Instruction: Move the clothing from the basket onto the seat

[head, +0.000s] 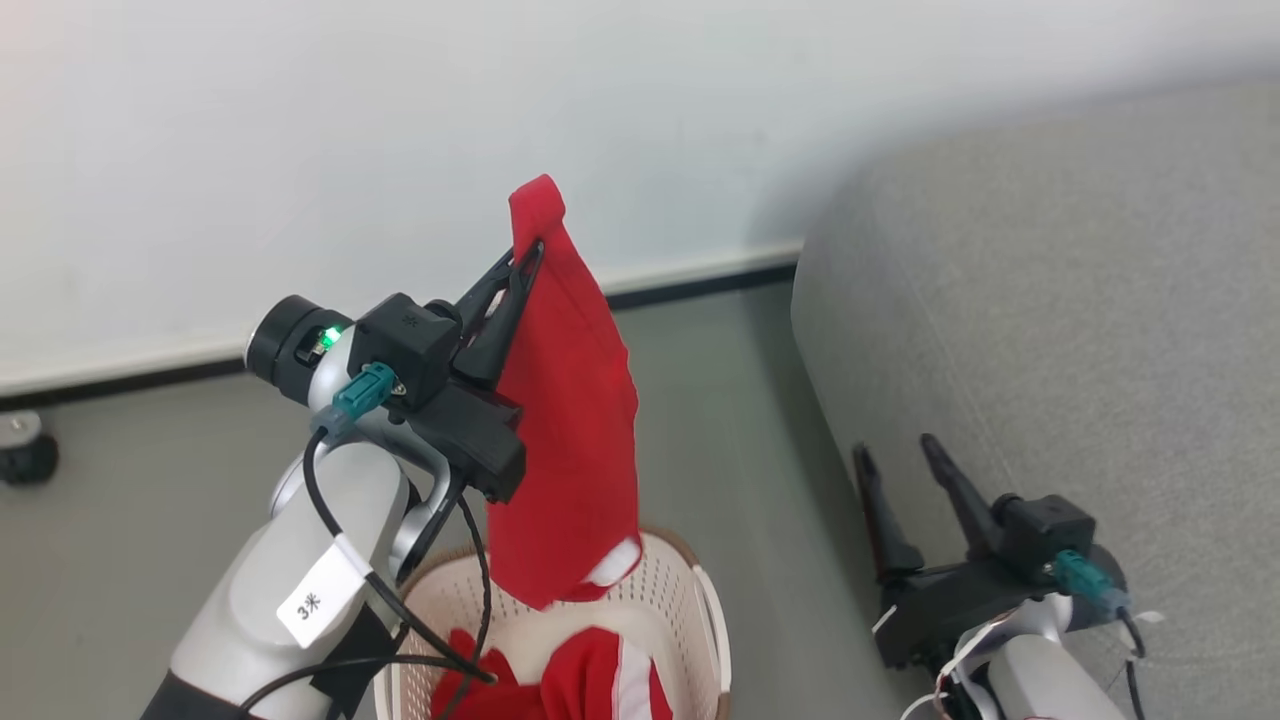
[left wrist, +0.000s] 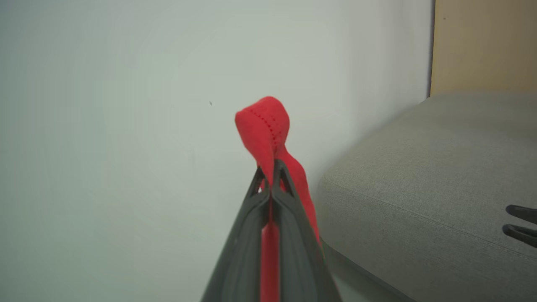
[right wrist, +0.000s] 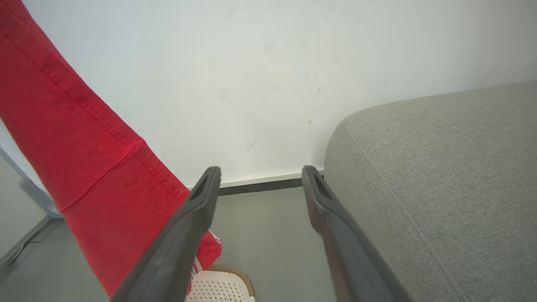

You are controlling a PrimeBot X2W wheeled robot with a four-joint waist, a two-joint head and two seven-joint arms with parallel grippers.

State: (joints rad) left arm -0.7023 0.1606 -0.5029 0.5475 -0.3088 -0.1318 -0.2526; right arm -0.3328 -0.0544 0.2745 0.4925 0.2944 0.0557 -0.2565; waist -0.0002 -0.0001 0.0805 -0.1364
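The jaws of the left gripper (head: 532,252) pinch tight on a red piece of clothing (head: 572,420), which hangs down over the basket (head: 692,592) where more red clothes (head: 590,682) lie, while the right gripper (head: 895,448) has its jaws spread wide, just beside the grey seat (head: 1080,300).

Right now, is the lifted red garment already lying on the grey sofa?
No, the red garment hangs from the left gripper above the laundry basket, off the grey sofa.
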